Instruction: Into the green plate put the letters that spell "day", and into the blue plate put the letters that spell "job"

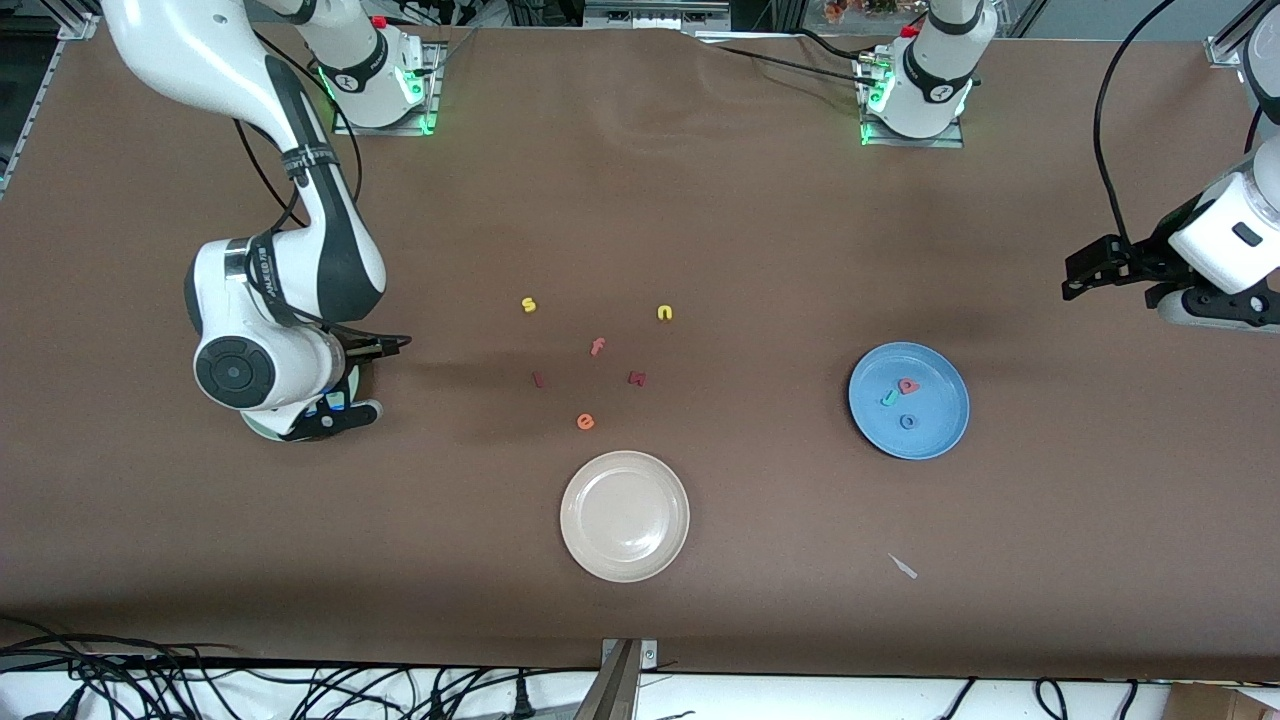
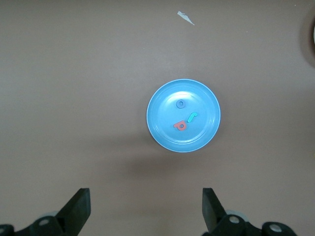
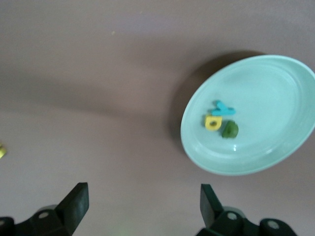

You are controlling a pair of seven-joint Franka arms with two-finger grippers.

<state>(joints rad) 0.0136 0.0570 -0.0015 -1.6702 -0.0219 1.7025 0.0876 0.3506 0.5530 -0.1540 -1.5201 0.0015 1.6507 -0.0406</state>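
The green plate (image 3: 266, 93) holds the teal y (image 3: 223, 109), the yellow a (image 3: 212, 122) and the dark green d (image 3: 229, 130). My right gripper (image 3: 142, 201) hangs open and empty just off the plate's rim. In the front view the right gripper (image 1: 335, 405) covers most of the green plate (image 1: 255, 427). The blue plate (image 1: 945, 425) carries the pinkish-red b (image 1: 908, 385), the teal j (image 1: 888, 398) and the blue o (image 1: 907, 421). My left gripper (image 1: 1085, 270) waits open and empty, high over the left arm's end of the table; its wrist view shows the blue plate (image 2: 162, 98).
A cream-white plate (image 1: 624, 515) lies near the front camera. Loose letters sit mid-table: yellow s (image 1: 529, 304), yellow n (image 1: 664, 313), orange f (image 1: 597, 347), orange e (image 1: 585, 421) and two dark red pieces (image 1: 636, 378). A small paper scrap (image 1: 903, 566) lies nearer the camera than the blue plate.
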